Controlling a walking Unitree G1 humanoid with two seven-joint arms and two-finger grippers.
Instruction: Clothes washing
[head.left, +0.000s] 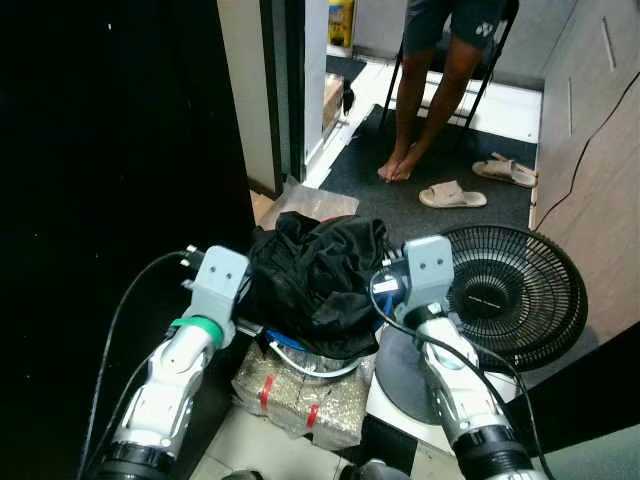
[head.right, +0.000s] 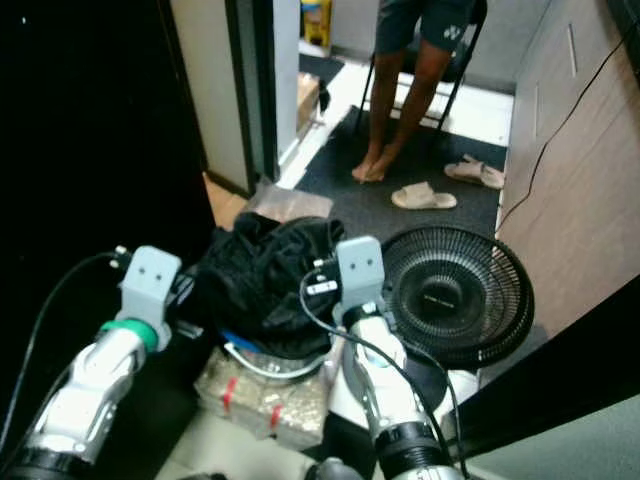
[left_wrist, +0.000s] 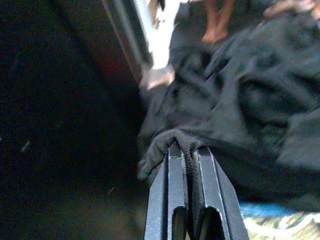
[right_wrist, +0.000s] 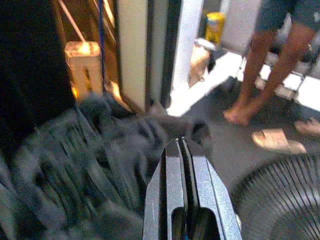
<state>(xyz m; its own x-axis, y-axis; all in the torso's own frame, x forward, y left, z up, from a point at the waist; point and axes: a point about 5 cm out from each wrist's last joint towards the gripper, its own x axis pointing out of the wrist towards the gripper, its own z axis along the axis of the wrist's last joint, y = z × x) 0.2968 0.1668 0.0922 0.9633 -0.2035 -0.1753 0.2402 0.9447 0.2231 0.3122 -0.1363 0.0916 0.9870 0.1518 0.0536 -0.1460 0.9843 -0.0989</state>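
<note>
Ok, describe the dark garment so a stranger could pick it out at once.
Start at the black fan standing on its round base to the robot's right. Just left of it, between the two arms, a crumpled black garment is heaped over a basin with a white rim. It is the one soft, wrinkled thing there, and the left hand pinches a fold of it.

black clothes (head.left: 320, 270), black fan (head.left: 515, 290), beige slippers (head.left: 452, 195)

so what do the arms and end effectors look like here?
Both are silver, segmented arms with grey boxy wrist blocks. The left arm wears a green ring, and a black cable loops beside it. The right arm carries a blue-lit module and black cables. Each end effector has two long, flat black fingers.
</note>
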